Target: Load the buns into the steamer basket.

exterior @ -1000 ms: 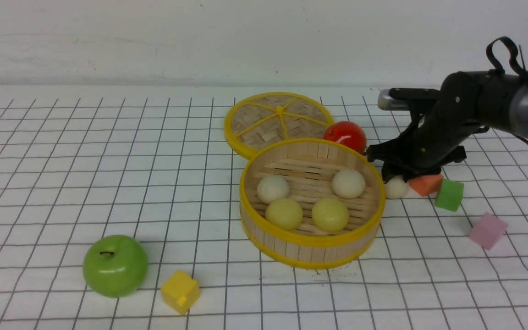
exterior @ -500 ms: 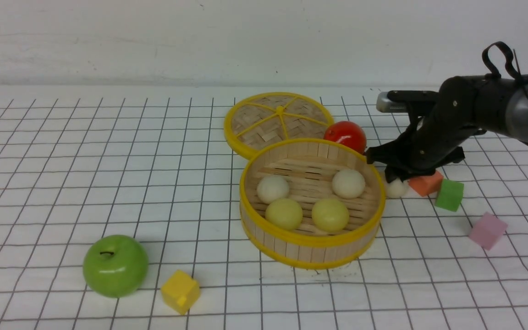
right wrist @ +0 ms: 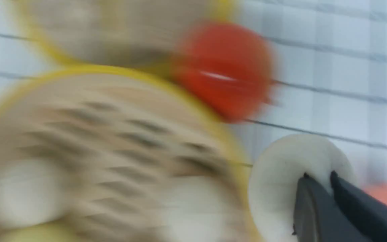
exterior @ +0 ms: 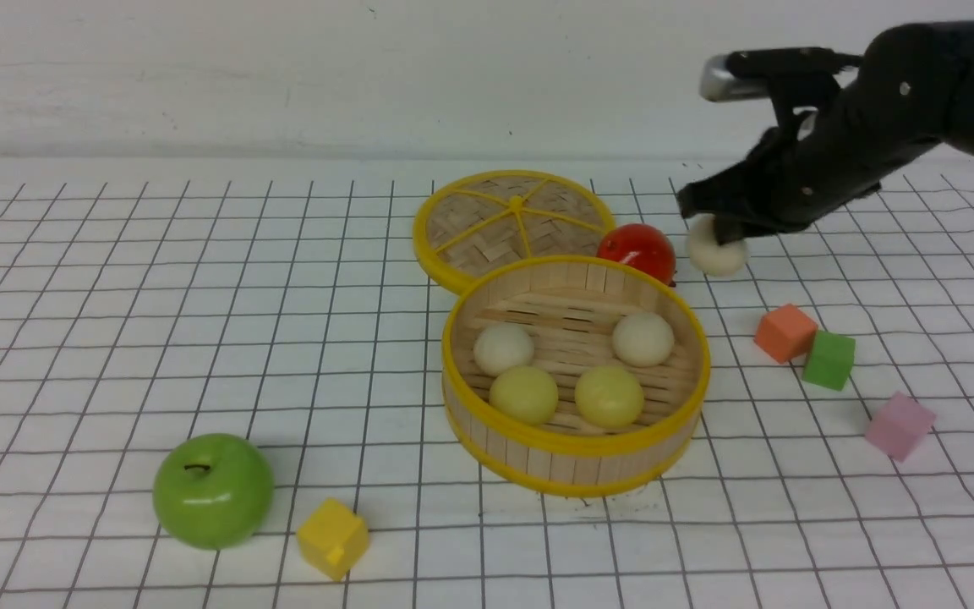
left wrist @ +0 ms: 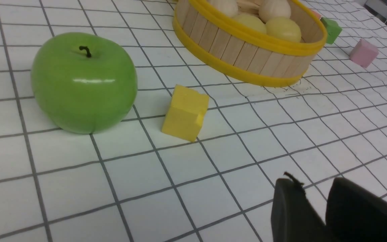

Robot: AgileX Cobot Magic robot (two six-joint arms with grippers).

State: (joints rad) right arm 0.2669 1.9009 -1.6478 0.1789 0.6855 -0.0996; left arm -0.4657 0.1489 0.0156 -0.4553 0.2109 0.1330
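Note:
The steamer basket (exterior: 576, 457) stands mid-table and holds two cream-white buns (exterior: 503, 348) (exterior: 642, 338) and two pale yellow buns (exterior: 524, 394) (exterior: 610, 396). My right gripper (exterior: 711, 230) is shut on another cream-white bun (exterior: 719, 252), held in the air beyond the basket's far right rim, beside the tomato (exterior: 637, 250). The blurred right wrist view shows that bun (right wrist: 281, 174) pinched at my right gripper (right wrist: 319, 174), with the basket rim (right wrist: 96, 69) close by. My left gripper (left wrist: 312, 183) hovers low over bare table, open with a narrow gap and nothing in it; it is out of the front view.
The woven lid (exterior: 512, 220) lies behind the basket. A green apple (exterior: 213, 491) and a yellow cube (exterior: 333, 537) sit front left. Orange (exterior: 785, 332), green (exterior: 829, 359) and pink (exterior: 900, 425) cubes lie right of the basket.
My right gripper closed on the white bun beside the orange cube and lifted it up off the table, to beside the tomato. The orange cube now shows fully.

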